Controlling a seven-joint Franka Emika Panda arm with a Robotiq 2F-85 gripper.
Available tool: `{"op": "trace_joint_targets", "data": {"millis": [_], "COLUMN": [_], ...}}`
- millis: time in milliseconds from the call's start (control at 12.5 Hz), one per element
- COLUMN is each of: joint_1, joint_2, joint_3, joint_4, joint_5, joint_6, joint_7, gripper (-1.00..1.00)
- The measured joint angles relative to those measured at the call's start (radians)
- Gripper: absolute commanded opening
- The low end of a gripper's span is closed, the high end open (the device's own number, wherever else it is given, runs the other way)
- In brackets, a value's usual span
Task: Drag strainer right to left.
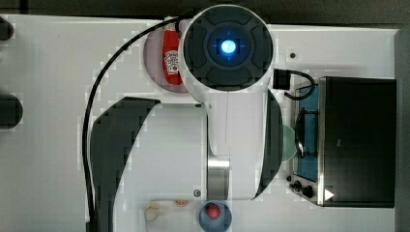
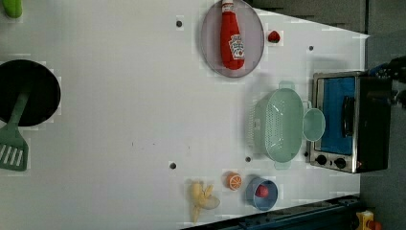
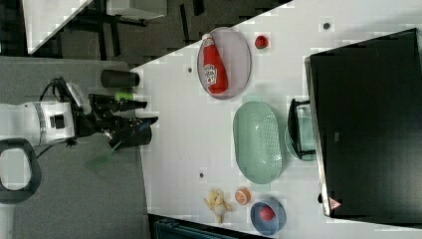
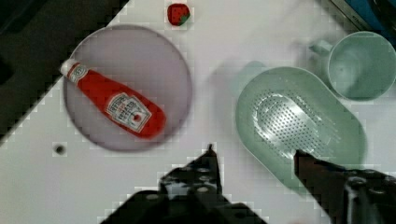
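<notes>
Plastic, metal and matt surfaces

Pale mint strainer (image 2: 278, 125) of smooth, faintly glossy plastic, perforated; glossy red plastic ketchup bottle (image 2: 232, 38) on smooth grey plate (image 2: 209, 43); brushed-metal toaster oven (image 2: 349, 122); matt white counter (image 2: 119, 110); matt black claw (image 4: 254, 161).

Bottle (image 2: 232, 38) on plate (image 2: 208, 43) — strainer (image 2: 280, 125) (beside cup (image 2: 313, 124)).

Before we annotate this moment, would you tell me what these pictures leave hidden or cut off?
- Strainer: in the top view the arm covers it.
- Mint cup: in the top view just a sliver shows past the arm.
- Spatula: the left view's left edge crops its blade.
- Gripper: the wrist view's frame edge cuts off the finger bases.
- Oven: in the right view, what lies inside it cannot be made out.
</notes>
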Motion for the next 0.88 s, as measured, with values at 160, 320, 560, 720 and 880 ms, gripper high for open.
{"op": "trace_joint_targets", "data": {"millis": [160, 320, 560, 720, 880], "joint_1": [0.003, 0.008, 0.007, 0.008, 0.001], "joint_2": [-0.229, -0.442, -0.623, -0.613, -0.502], "joint_3": [-0.016, -0.05, -0.05, -0.045, -0.046], "joint_4": [-0.225, -0.318, -0.32, -0.357, -0.455], "joint_5": [-0.018, -0.012, -0.014, -0.029, -0.029], "joint_6": [-0.182, -0.231, -0.213, -0.089, 0.1], "joint_7": [0.004, 0.011, 0.012, 0.022, 0.034], "gripper": [0.8, 1.0, 1.0, 1.0, 1.0]}}
